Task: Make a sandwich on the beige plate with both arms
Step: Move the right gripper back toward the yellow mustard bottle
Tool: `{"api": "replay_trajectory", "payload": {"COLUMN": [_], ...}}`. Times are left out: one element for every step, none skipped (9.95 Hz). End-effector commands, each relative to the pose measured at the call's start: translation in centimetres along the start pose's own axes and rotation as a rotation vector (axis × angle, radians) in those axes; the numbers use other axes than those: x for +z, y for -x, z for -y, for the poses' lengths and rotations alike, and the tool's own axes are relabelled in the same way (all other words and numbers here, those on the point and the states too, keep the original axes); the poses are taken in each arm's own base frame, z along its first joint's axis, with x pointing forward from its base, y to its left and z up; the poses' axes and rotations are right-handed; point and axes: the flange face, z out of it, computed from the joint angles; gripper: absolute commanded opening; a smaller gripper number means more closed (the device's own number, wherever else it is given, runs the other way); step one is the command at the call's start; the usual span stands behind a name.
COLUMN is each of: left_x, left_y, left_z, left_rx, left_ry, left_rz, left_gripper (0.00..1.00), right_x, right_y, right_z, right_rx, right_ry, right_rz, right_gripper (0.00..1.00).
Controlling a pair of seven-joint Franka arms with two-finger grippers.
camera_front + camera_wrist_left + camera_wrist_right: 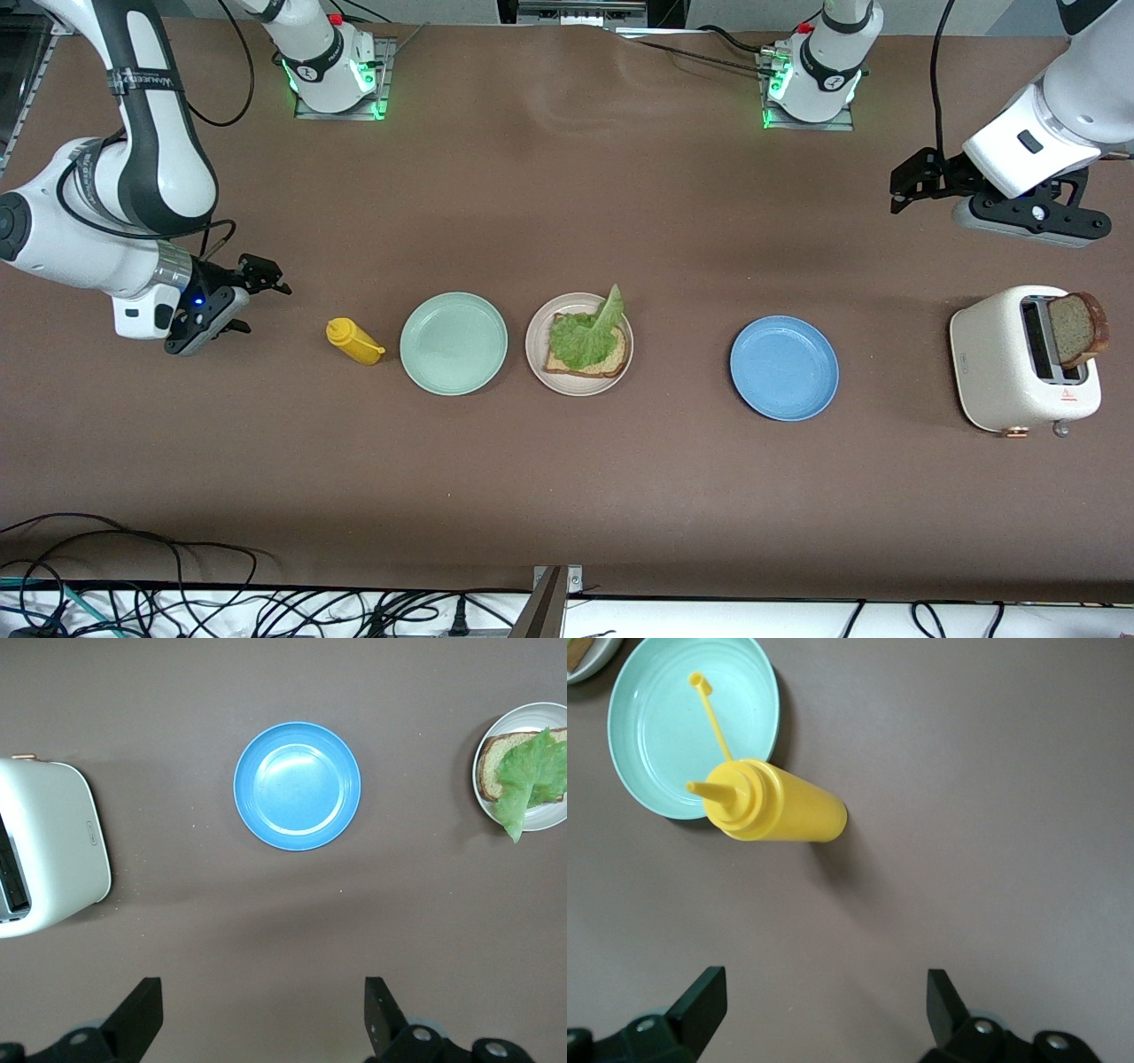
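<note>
The second bread slice (1077, 328) stands upright in the slot of the white toaster (1019, 372) at my left arm's end of the desk (567, 478), its flat faces along the toaster's length and its top half clear of the slot. My left end effector (914, 182) hangs open and empty over bare desk, farther from the front camera than the toaster, so in my judgement the slice falls to that arm. My right end effector (257, 297) is moving, open and empty, just beside the yellow mustard bottle (354, 342), well apart from the toaster. The beige plate (537, 353) sits between the mint-green plate (453, 343) and the blue plate (784, 368); it carries one crusted bread slice (608, 363) with a ruffled lettuce leaf (585, 332) on top, its tip overhanging the rim. The sandwich lacks its top slice.
</note>
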Motion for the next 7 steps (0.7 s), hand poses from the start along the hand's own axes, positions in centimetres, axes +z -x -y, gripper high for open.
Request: {"api": "replay_trajectory", "payload": {"left_x": [-0.2, -0.2, -0.2, -0.2, -0.2, -0.2, -0.2], "left_y": [0.5, 0.5, 0.5, 0.5, 0.5, 0.5, 0.5], "left_z": [-0.2, -0.2, -0.2, -0.2, -0.2, -0.2, -0.2], "left_rx": [-0.006, -0.006, -0.006, -0.006, -0.006, -0.006, -0.006], "left_ry": [0.012, 0.01, 0.01, 0.01, 0.01, 0.01, 0.01], "left_rz": [-0.008, -0.008, -0.008, -0.008, -0.008, -0.008, -0.008], "left_gripper": [1.0, 1.0, 1.0, 1.0, 1.0, 1.0, 1.0], "right_x": [2.0, 3.4, 4.5, 5.8, 7.3, 8.6, 9.9], "right_y": [1.4, 1.9, 2.2, 2.5, 2.8, 3.1, 3.4], "right_z": [-0.3, -0.9, -1.2, -1.5, -1.8, -2.1, -2.3], "right_rx": [-0.146, -0.19, -0.246, -0.29, -0.335, -0.362, -0.387], "right_ry": [-0.036, -0.061, -0.079, -0.097, -0.111, -0.121, -0.13], "right_rz": [-0.094, -0.123, -0.159, -0.192, -0.213, -0.243, -0.264], "right_gripper": [1.0, 1.0, 1.0, 1.0, 1.0, 1.0, 1.0]}}
